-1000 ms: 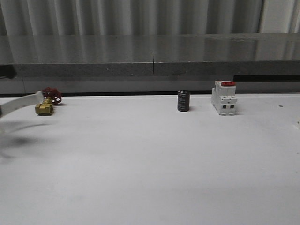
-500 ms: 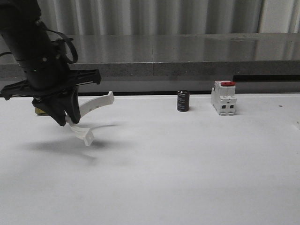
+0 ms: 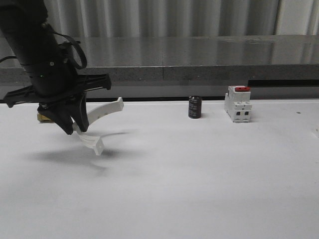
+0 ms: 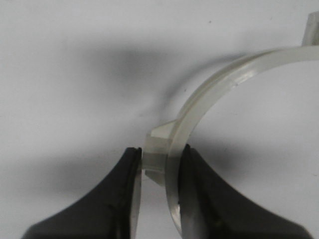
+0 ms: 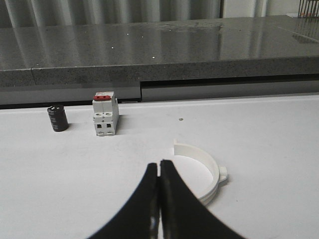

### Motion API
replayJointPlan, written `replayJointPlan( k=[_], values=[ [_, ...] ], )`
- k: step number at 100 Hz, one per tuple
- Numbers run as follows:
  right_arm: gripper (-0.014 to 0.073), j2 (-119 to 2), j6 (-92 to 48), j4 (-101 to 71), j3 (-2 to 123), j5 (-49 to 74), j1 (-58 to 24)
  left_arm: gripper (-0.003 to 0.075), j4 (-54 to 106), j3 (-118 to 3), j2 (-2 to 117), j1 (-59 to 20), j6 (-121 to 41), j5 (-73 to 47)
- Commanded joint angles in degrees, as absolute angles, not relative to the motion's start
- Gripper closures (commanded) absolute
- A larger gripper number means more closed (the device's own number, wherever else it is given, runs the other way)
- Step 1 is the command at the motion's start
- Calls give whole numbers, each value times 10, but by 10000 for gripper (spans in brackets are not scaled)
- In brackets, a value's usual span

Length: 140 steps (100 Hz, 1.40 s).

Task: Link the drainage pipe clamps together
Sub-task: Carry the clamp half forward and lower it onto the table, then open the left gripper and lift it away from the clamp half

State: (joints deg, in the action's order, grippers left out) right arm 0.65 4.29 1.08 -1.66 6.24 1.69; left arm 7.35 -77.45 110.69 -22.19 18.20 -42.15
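My left gripper (image 3: 74,128) hangs above the left part of the table, shut on a white half-ring drainage pipe clamp (image 3: 102,112). Its arc curves out to the right, one end tab high and one low (image 3: 98,146). In the left wrist view the fingers (image 4: 197,194) pinch the clamp (image 4: 209,97) at its outer lug. A second clamp half (image 5: 205,167) lies flat on the table in the right wrist view, just beyond and beside my right gripper (image 5: 159,164), which is shut with nothing in it.
A white breaker with a red top (image 3: 238,103) and a small black cylinder (image 3: 195,107) stand near the table's back edge. A brass valve (image 3: 44,117) sits behind my left arm. A grey ledge (image 3: 199,55) runs along the back.
The left arm swung in from the left carrying the clamp half, then drifted slightly further right. The other objects have not moved.
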Motion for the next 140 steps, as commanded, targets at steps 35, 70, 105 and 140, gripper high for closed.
replayJointPlan(
  k=[35, 70, 105, 140],
  values=[
    [660, 17, 41, 15, -5, 20, 19, 699, 85, -787, 1132, -251, 192, -398],
    [660, 17, 41, 15, -5, 20, 19, 409, 89, -787, 1132, -251, 192, -403],
    [660, 17, 41, 15, -5, 20, 19, 164, 66, -794, 1120, -251, 181, -405],
    [660, 17, 41, 15, -5, 20, 19, 164, 38, -764, 1001, -185, 105, -380]
  ],
)
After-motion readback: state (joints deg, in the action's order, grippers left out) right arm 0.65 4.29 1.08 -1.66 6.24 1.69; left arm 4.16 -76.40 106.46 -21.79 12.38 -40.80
